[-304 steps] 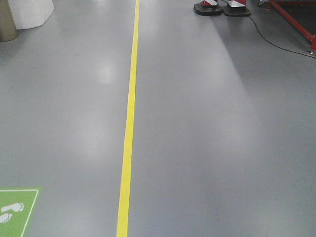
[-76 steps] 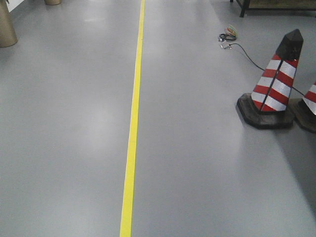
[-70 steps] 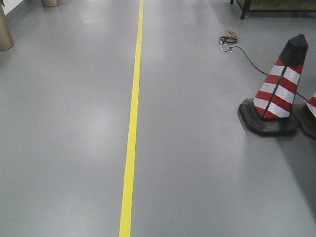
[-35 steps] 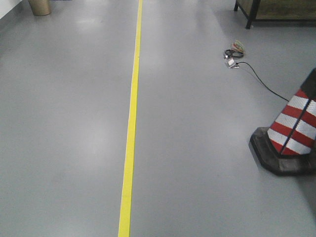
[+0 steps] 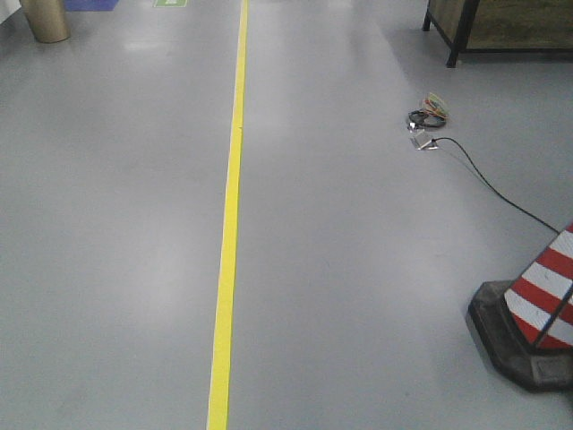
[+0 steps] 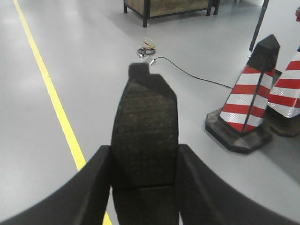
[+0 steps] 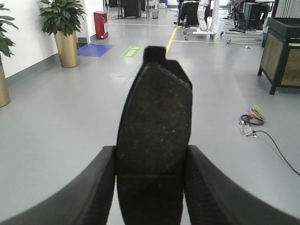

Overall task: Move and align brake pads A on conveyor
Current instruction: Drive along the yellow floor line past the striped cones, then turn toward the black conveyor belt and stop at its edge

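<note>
Each gripper is closed and empty, held above the grey floor (image 5: 376,296). A yellow line (image 5: 228,233) runs along the floor, 1 striped cone (image 5: 542,313) near its right edge.

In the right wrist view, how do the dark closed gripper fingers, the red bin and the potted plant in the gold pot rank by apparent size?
1. Dark grey closed gripper fingers, close to the camera, so nearness inflates them.
2. Potted plant in the gold pot.
3. Red bin, farthest away.
</note>
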`<state>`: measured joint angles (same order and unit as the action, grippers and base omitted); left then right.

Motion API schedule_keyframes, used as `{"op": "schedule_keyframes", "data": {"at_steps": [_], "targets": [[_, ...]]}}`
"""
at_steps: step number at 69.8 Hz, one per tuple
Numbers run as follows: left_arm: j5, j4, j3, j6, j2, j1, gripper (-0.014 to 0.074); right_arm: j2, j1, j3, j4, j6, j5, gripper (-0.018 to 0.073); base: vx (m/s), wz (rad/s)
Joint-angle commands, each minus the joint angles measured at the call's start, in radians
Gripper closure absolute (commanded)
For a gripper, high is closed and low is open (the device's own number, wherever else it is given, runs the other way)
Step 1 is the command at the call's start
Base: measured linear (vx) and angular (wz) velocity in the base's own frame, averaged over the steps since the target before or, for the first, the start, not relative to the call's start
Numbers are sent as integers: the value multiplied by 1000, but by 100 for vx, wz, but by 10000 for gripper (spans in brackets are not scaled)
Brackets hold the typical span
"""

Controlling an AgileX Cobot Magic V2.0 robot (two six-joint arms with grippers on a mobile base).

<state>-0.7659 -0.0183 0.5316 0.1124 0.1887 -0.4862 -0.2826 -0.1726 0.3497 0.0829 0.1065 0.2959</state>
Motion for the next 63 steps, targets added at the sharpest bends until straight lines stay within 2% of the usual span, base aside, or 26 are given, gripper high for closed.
{"op": "schedule_keyframes", "data": {"at_steps": [1,15,29,63], "targets": [[96,2,22,1,14,-5,603,-8,-2,31,0,10,-100,561,49,-6],[96,2,22,1,14,-5,603,-8,-2,31,0,10,-100,561,45,-14],[96,2,22,1,14,-5,603,-8,-2,31,0,10,-100,561,39,-46],[95,2,22,1,14,-5,603,-8,-2,31,0,10,-100,561,30,-96]]}}
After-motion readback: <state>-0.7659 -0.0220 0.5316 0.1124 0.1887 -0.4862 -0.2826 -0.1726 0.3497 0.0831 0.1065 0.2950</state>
